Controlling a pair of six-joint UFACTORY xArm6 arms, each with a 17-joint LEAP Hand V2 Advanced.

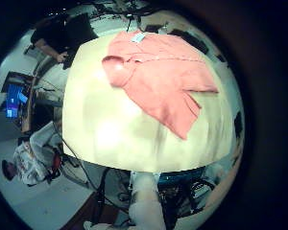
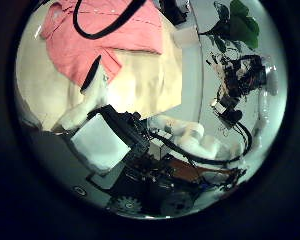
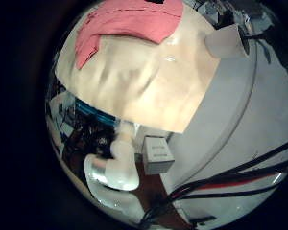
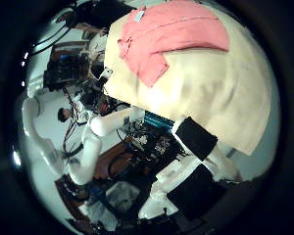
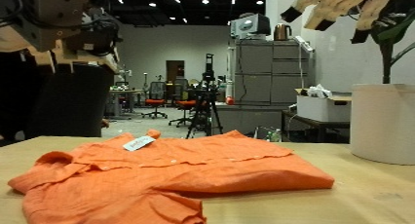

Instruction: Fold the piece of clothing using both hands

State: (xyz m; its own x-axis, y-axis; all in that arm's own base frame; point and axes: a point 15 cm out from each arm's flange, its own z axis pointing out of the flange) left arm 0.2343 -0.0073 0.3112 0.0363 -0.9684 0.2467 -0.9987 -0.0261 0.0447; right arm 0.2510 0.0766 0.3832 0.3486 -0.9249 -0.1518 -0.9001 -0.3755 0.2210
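Note:
An orange button-up shirt [image 5: 169,175] lies flat on the tan table [image 5: 370,200], its collar and a white tag [image 5: 137,142] toward the left end. One sleeve sticks out toward the near edge. My left hand [image 5: 58,24] hangs high above the shirt's collar side, fingers relaxed and holding nothing. Over the other end my right hand [image 5: 344,10] hovers equally high, fingers spread and empty. The palm views look down on the shirt [image 1: 158,77] [image 2: 90,30] [image 3: 125,29] [image 4: 171,39] from well above, spread on the table [image 1: 115,134].
A tall white pot [image 5: 386,122] with a plant stands on the table near the right hand. Grey cabinets [image 5: 266,83] and office chairs stand far behind.

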